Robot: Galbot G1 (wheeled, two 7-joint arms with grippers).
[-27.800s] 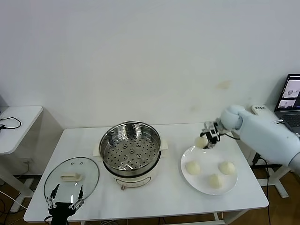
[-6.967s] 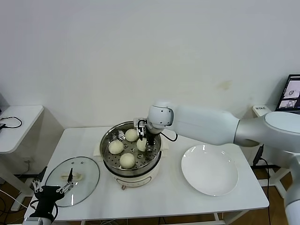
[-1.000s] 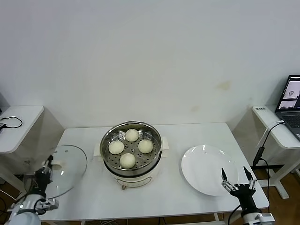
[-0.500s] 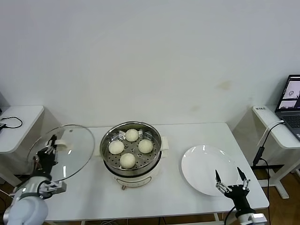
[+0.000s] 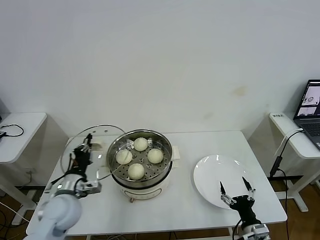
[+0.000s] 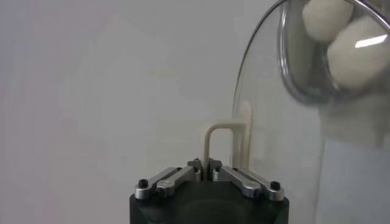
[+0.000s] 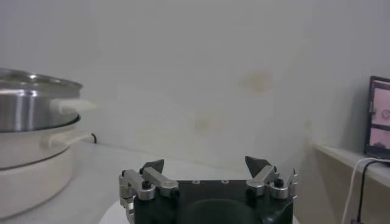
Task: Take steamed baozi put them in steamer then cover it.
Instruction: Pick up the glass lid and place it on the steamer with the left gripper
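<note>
The steamer (image 5: 140,186) stands mid-table with several cream-white baozi (image 5: 136,171) on its perforated tray. My left gripper (image 5: 86,149) is shut on the cream handle (image 6: 211,139) of the glass cover (image 5: 106,136). It holds the cover in the air, tilted on edge, just left of the steamer's rim. Through the cover's glass (image 6: 286,134) the left wrist view shows two baozi (image 6: 359,53). My right gripper (image 5: 235,192) hangs open and empty at the front edge of the white plate. The right wrist view shows the same right gripper (image 7: 205,165), with the steamer (image 7: 30,122) off to one side.
An empty white plate (image 5: 215,167) lies right of the steamer. A small side table (image 5: 20,127) stands to the left. Another side table with a laptop (image 5: 311,105) stands to the right. A cable (image 5: 280,150) hangs beside the main table's right edge.
My left gripper has lifted the cover from the left of the table and carried it right, up beside the steamer. My right gripper has drifted slightly left along the plate's front.
</note>
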